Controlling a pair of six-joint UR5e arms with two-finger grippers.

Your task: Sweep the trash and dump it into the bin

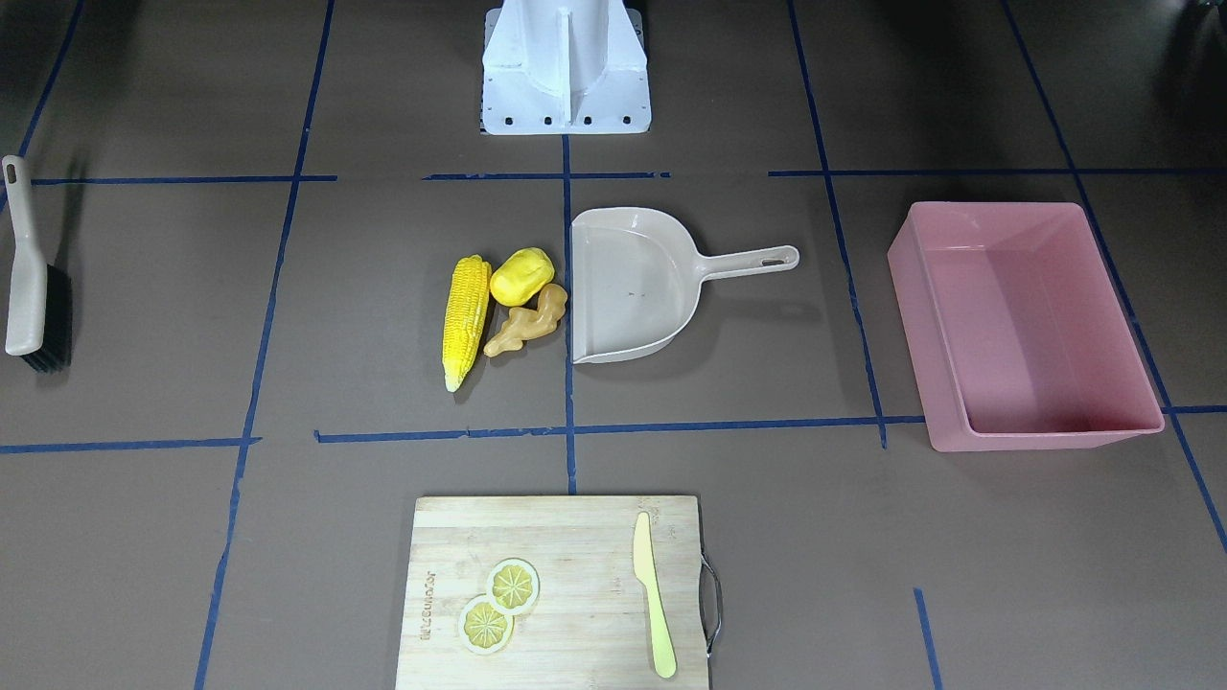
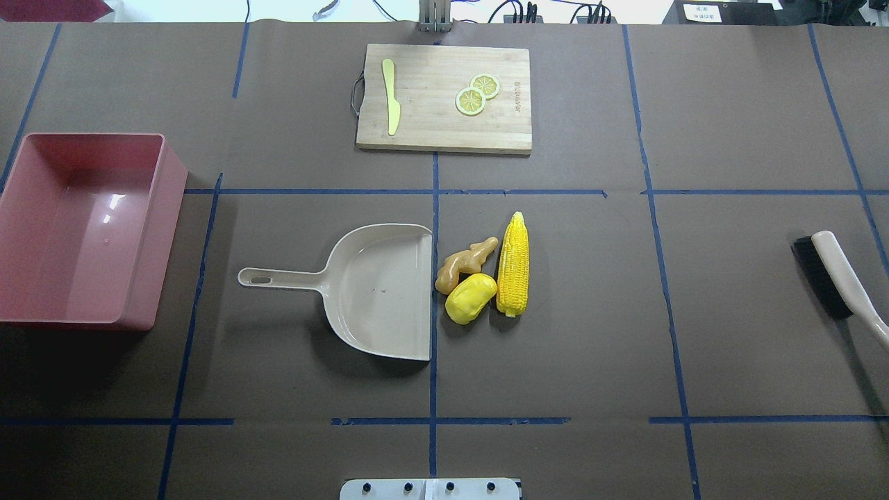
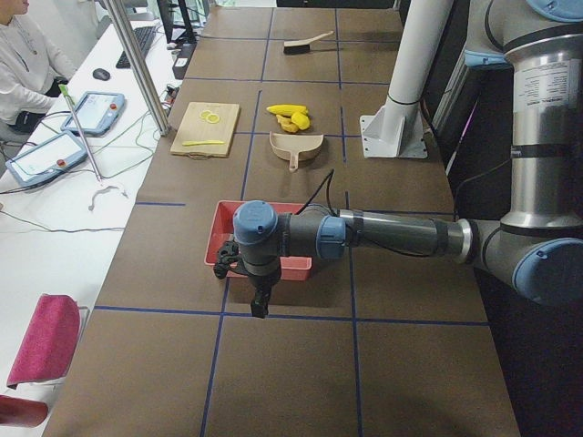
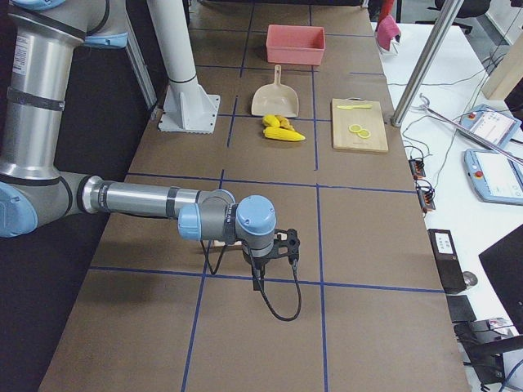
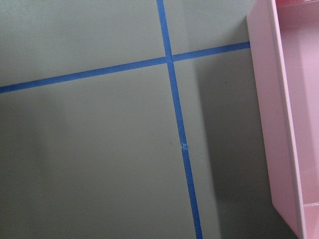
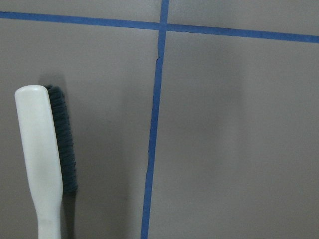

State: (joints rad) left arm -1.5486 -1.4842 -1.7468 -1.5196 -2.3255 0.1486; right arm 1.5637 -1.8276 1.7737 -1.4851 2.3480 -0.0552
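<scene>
Nothing was swept yet! The corn cob (image 2: 513, 265), yellow lump (image 2: 471, 298) and ginger root (image 2: 465, 262) lay bunched together just beside the dustpan (image 2: 389, 292) lip, none of it in the bin (image 2: 170, 229). The left gripper (image 3: 260, 309) hung just outside the bin's wall, with the trash well beyond the bin. The right gripper (image 4: 256, 279) hovered near the untouched brush (image 2: 826, 274). Whether either one's jaws were spread or pressed together, I couldn't tell. Bare table (image 2: 590, 333) ran from the brush towards the trash, and only the bin's rim crowded the left side.
</scene>
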